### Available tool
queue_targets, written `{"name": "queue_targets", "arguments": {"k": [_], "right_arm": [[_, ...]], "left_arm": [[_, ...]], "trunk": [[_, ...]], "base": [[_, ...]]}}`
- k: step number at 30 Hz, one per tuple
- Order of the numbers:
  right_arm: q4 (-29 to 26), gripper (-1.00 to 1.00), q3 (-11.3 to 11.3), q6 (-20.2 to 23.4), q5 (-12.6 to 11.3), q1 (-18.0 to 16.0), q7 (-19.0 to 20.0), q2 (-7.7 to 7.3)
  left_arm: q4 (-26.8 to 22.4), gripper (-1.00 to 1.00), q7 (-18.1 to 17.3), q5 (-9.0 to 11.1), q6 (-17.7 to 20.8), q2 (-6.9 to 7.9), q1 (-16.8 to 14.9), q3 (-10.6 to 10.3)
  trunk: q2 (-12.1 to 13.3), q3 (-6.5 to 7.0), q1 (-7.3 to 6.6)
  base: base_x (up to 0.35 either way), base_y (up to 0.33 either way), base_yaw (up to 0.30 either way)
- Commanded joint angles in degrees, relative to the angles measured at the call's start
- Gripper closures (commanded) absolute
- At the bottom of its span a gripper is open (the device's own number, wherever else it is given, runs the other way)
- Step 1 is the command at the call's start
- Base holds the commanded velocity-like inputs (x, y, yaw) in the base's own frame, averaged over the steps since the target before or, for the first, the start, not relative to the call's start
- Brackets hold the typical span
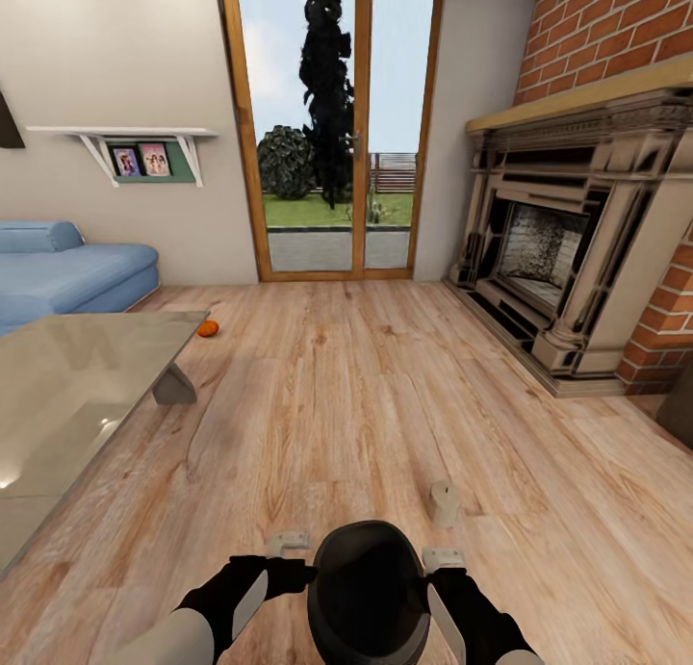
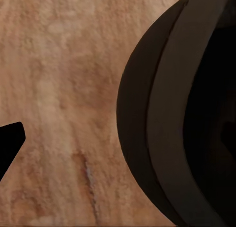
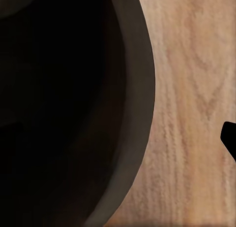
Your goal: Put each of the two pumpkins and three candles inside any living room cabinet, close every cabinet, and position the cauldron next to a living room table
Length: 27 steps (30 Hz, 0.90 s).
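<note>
Between both tools, left (image 1: 289, 542) and right (image 1: 444, 557), the squat matte-black cauldron (image 1: 369, 588) is flanked (grip cannot be told); a stubby beige candle (image 1: 445, 502) is seen at one o'clock, a small orange pumpkin (image 1: 208, 329) at eleven.

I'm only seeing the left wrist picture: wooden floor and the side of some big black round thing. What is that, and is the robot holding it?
Observer: It's the cauldron, held between both hands from the sides; the left hand is at its left, the right hand at its right.
Operator: Anything else on the floor?
Observer: A beige candle stands just ahead of the cauldron, to the right.
Operator: Any pumpkin?
Observer: One orange pumpkin lies on the floor just beyond the far corner of the glass table.
Operator: What's on the other side?
Observer: A stone fireplace against a brick wall.
</note>
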Motion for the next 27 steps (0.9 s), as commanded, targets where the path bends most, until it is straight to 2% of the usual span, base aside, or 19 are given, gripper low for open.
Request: {"name": "queue_targets", "arguments": {"k": [1, 8, 13, 25, 27], "right_arm": [[-0.09, -1.0, 0.02, 0.32, -0.01, -0.01, -0.2, 0.02], [-0.1, -1.0, 0.02, 0.32, -0.02, -0.01, -0.2, 0.01], [-0.06, -1.0, 0.02, 0.32, -0.02, -0.01, -0.2, 0.08], [-0.06, -1.0, 0.02, 0.32, -0.07, -0.01, -0.2, 0.1], [-0.05, -1.0, 0.02, 0.32, -0.09, -0.01, -0.2, 0.1]], "left_arm": [[-0.12, -1.0, -0.95, 0.2, 0.36, 0.01, 0.0, -0.07], [-0.12, -1.0, -2.28, 0.17, 0.35, 0.0, 0.0, -0.07], [-0.12, -1.0, -2.44, 0.17, 0.35, 0.0, 0.0, -0.07], [-0.12, -1.0, -2.55, 0.17, 0.27, 0.0, 0.0, -0.07], [-0.12, -1.0, -2.55, 0.17, 0.26, 0.0, 0.0, -0.07]], "trunk": [[-0.02, -0.05, -0.01], [-0.02, -0.05, -0.01], [-0.09, -1.16, 0.12], [-0.09, -1.16, 0.12], [-0.12, -1.61, 0.17]], "base": [[0.0, 0.0, 0.0], [0.0, 0.0, 0.0], [0.0, 0.0, 0.0], [0.0, 0.0, 0.0], [0.0, 0.0, 0.0]]}}
